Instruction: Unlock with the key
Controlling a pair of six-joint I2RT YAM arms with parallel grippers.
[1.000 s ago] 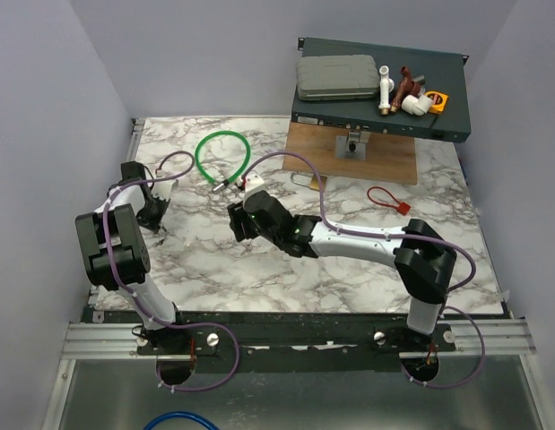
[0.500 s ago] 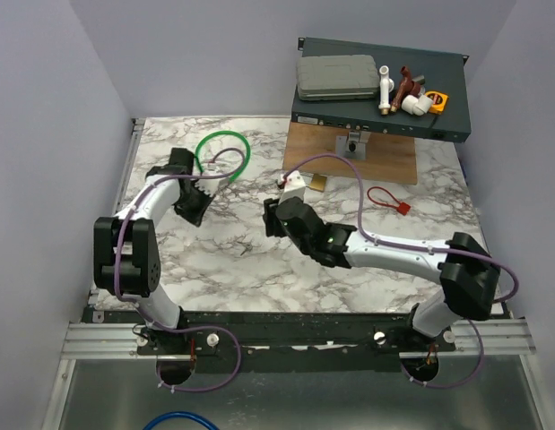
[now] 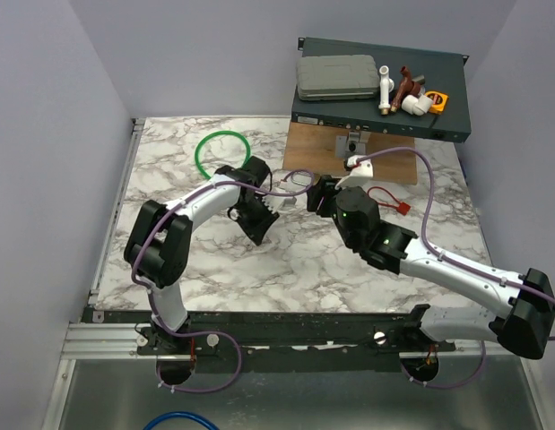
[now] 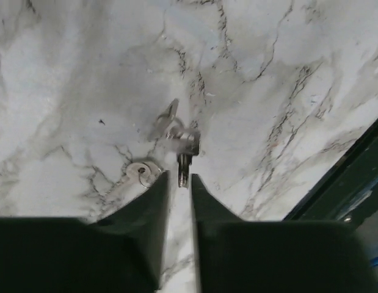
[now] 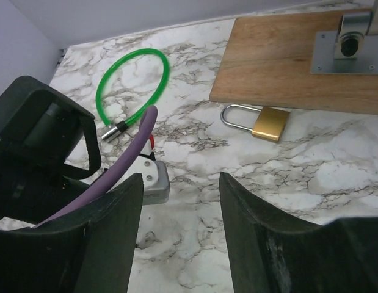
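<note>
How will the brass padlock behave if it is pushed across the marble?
The padlock lies flat, so it should slide rather than roll. Its brass body probably feels heavy for its size. Pushed at the shackle, it may pivot.

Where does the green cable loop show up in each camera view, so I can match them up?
Top external: the green cable loop is left of centre, in the upper half of the picture.
Right wrist: it is in the upper left.
Left wrist: not in it.
Shared landmark: the wooden board, to the right of the loop in both those views.
</note>
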